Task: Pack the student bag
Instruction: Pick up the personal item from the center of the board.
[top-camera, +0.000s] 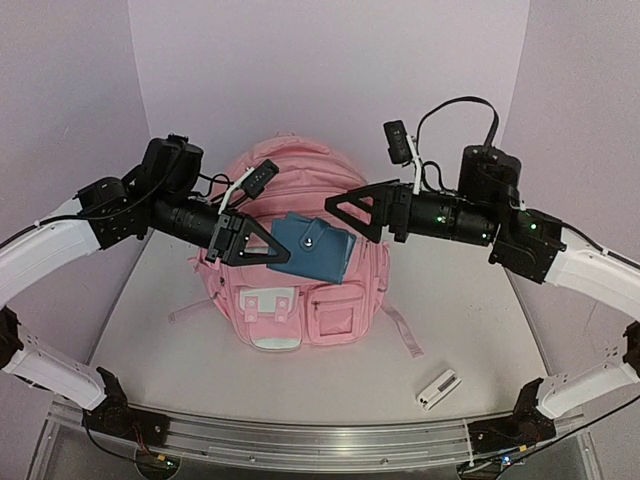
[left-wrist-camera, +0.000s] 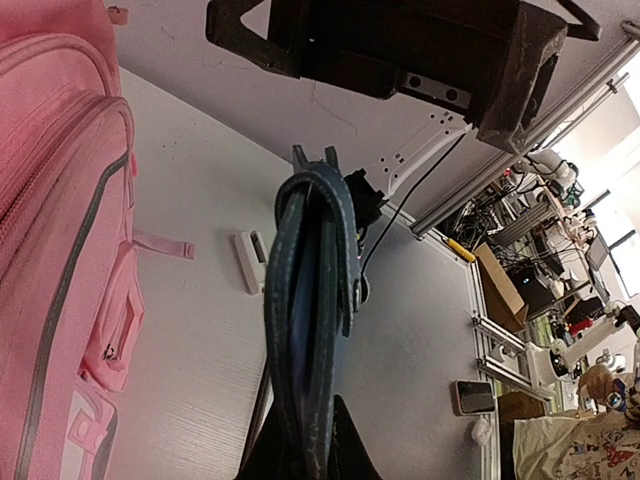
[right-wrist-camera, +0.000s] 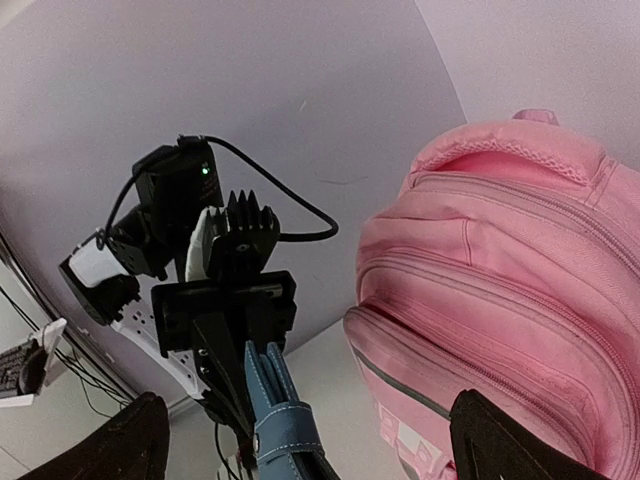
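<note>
My left gripper (top-camera: 272, 250) is clamping narrow on one end of a blue wallet (top-camera: 315, 250). I am holding it out in front of the student bag (top-camera: 300, 312), its strap and snap facing away from the bag. In my left wrist view the wallet is showing edge-on, rising straight out from between my fingers (left-wrist-camera: 335, 455). The pink bag is filling the left side of that view.

My right gripper (top-camera: 345, 212) is standing wide open, pointing toward the wallet's far end from the opposite side. In my right wrist view its two fingers (right-wrist-camera: 110, 450) are sitting well out to either side of the wallet's edge, with a gap on both sides. They are gripping nothing.

The student bag is standing upright at the back of the worktop (top-camera: 480, 310), behind both grippers. Its top handle is pointing up and its front pockets are facing the near edge. The wallet is hanging in front of the bag's middle, just above the pocket with the white flap (top-camera: 272, 305). Strap ends are poking out at the bag's left and right sides.

A small white block (top-camera: 437, 388) is lying near the worktop's near edge, on the right, well apart from the bag.
</note>
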